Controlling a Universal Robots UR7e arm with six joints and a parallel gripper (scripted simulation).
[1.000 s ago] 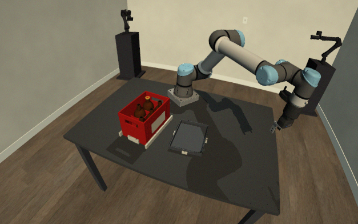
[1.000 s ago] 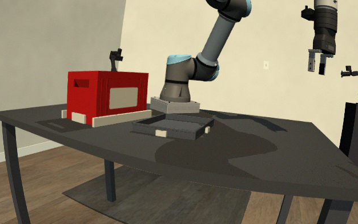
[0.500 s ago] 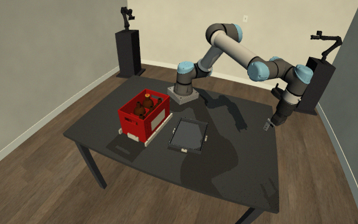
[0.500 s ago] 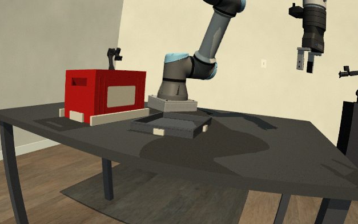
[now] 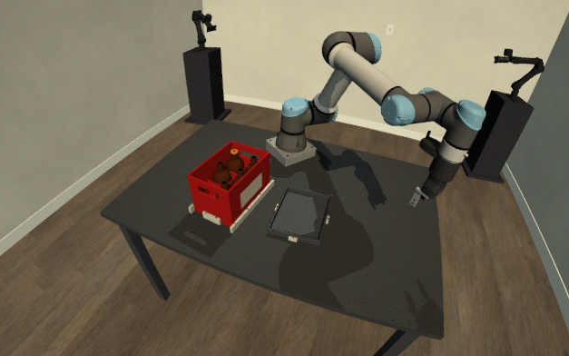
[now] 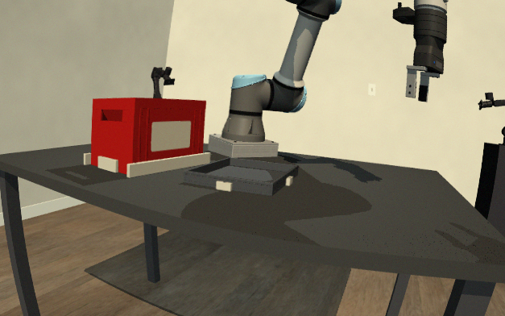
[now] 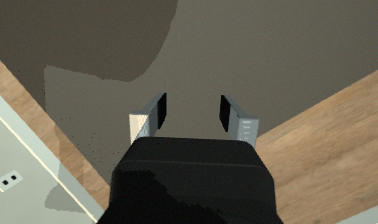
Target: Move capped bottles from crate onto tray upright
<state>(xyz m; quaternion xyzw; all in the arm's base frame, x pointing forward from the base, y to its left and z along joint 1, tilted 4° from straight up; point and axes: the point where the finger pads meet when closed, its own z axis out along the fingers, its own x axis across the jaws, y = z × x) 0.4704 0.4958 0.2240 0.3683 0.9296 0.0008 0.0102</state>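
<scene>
A red crate [image 5: 222, 200] [image 6: 133, 129] stands on the left part of the dark table [image 5: 377, 263] [image 6: 374, 226] [image 7: 271, 45]. It holds several brown bottles. One bottle [image 5: 234, 156] at the back has an orange cap; the tops of the others [image 5: 220, 173] are dark and hard to read. In the exterior view the crate wall hides the bottles. A shallow dark tray [image 5: 299, 213] [image 6: 233, 183] lies empty to the right of the crate. My gripper [image 5: 418, 198] [image 6: 416, 86] [image 7: 193, 105] is open and empty. It hangs high above the table's far right edge, far from the crate and tray.
Cream stop bars [image 5: 251, 206] [image 6: 165, 163] lie against the crate's foot. The robot base [image 5: 291, 152] [image 6: 243, 147] stands behind the tray. Black pedestals with cameras stand off the table at the back left [image 5: 204, 82] and at the right [image 5: 496, 133] [image 6: 499, 181].
</scene>
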